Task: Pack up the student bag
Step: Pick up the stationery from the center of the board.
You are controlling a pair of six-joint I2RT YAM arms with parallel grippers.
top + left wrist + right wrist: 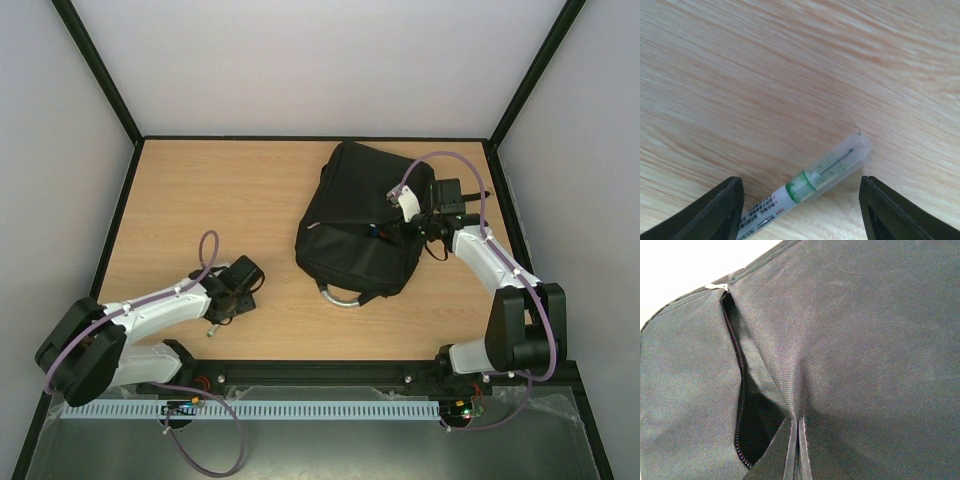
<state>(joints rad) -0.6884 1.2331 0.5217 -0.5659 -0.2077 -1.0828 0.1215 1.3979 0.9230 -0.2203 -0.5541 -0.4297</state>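
You see only part of the pen (807,185): it runs off the bottom edge, print blurred. The left gripper (800,212) straddles it, fingers apart. The right gripper (796,452) is clenched on fabric of the bag (350,215) beside its open zip (740,405) (dark inside), on the table (200,200) right of centre toward the back.
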